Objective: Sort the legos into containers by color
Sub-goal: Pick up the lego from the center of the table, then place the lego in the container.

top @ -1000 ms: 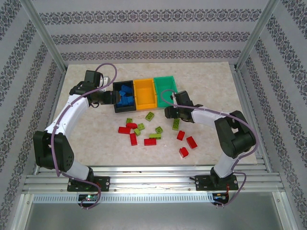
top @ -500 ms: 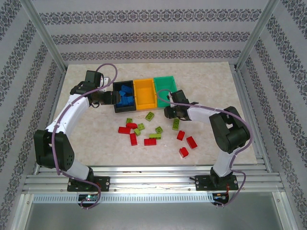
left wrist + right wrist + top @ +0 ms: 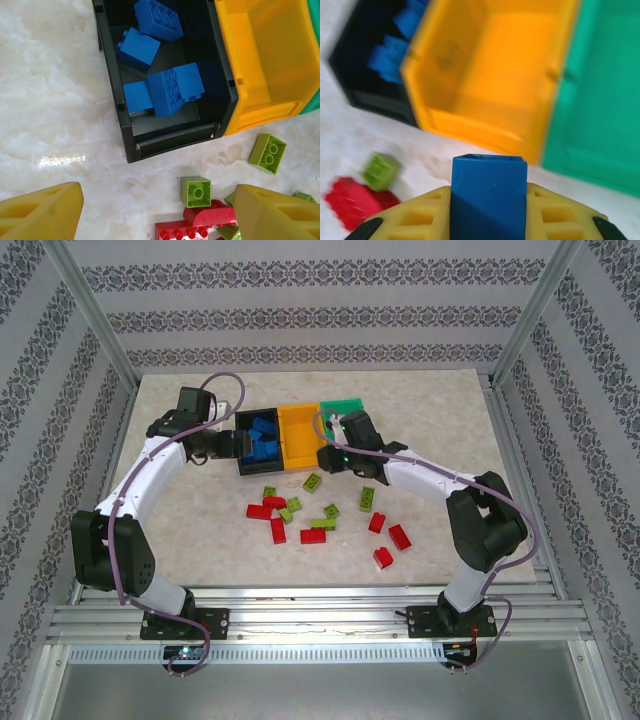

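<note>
My right gripper (image 3: pixel 331 456) is shut on a blue brick (image 3: pixel 489 185), held above the table just in front of the orange-yellow bin (image 3: pixel 505 70). The green bin (image 3: pixel 600 100) is to its right and the black bin (image 3: pixel 365 65) to its left. The black bin (image 3: pixel 243 445) holds several blue bricks (image 3: pixel 172 90). My left gripper (image 3: pixel 157 215) is open by the black bin's near left corner, over bare table, with nothing between its fingers (image 3: pixel 40 212). Red bricks (image 3: pixel 278 530) and lime bricks (image 3: pixel 367 499) lie scattered on the table in front of the bins.
The three bins stand in a row at mid-table, and my right arm covers part of the green bin (image 3: pixel 345 406). A lime brick (image 3: pixel 195 191) and a red brick (image 3: pixel 210 215) lie near my left gripper's right finger. Metal frame posts and patterned walls enclose the table.
My right gripper has shut on a blue brick and carried it up and to the left, from the table by the green bin to the front of the orange-yellow bin. The left arm has stayed put.
</note>
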